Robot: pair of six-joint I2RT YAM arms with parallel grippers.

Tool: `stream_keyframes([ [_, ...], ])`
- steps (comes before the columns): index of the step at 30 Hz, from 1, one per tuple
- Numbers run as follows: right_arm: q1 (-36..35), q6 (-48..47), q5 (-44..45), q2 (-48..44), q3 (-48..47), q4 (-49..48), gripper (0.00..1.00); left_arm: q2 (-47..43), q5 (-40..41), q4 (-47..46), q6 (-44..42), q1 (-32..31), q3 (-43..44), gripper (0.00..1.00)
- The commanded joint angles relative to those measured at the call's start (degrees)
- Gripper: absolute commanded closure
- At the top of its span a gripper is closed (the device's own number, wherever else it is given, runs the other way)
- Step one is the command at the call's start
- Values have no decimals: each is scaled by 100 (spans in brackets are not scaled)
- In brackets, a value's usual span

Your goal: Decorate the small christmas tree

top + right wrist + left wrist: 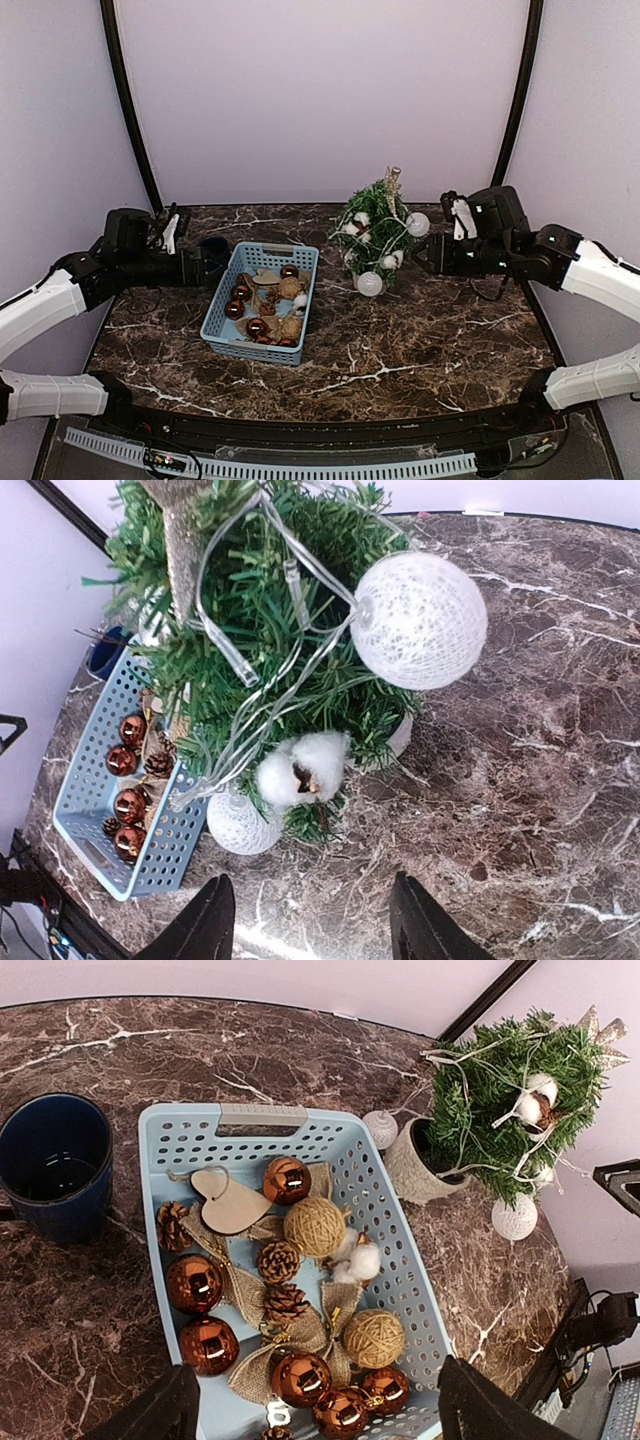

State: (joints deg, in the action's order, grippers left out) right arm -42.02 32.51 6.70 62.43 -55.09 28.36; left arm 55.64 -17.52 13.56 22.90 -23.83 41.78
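Observation:
The small christmas tree (374,232) stands in its white pot at the middle back. It carries a clear light string, white lace balls (418,620), cotton bolls (300,770) and a glittery top piece. My right gripper (424,256) hangs just right of the tree and is open, with nothing between its fingers (311,880). The cotton boll sits on a low branch just beyond them. To the tree's left, the blue basket (214,322) holds copper baubles (193,1282), twine balls (313,1225), pine cones and burlap bows. My left gripper (206,264) hovers open at the basket's left side (317,1368).
A dark blue cup (55,1160) stands on the marble table just left of the basket. A wooden heart (230,1200) lies in the basket. Purple walls and black poles close in the back and sides.

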Motion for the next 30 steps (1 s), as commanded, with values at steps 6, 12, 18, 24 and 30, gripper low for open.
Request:
stream_keyframes([
  [6, -138, 617, -385, -800, 346, -663, 45, -415, 477, 557, 346, 37, -297, 19],
  [12, -614, 1055, -58, -1170, 1007, -1304, 45, -444, 448, 585, 673, -75, -602, 32],
  [18, -891, 1233, 182, -1087, 1269, -1573, 44, 244, 875, 395, 729, -696, -363, 38],
  [24, -966, 1279, 307, -1019, 1329, -1716, 43, 1298, 960, -160, 781, -915, 178, 42],
  [30, -971, 1277, 363, -980, 1363, -1799, 43, 2438, 1301, -343, 489, -919, 1055, 46],
])
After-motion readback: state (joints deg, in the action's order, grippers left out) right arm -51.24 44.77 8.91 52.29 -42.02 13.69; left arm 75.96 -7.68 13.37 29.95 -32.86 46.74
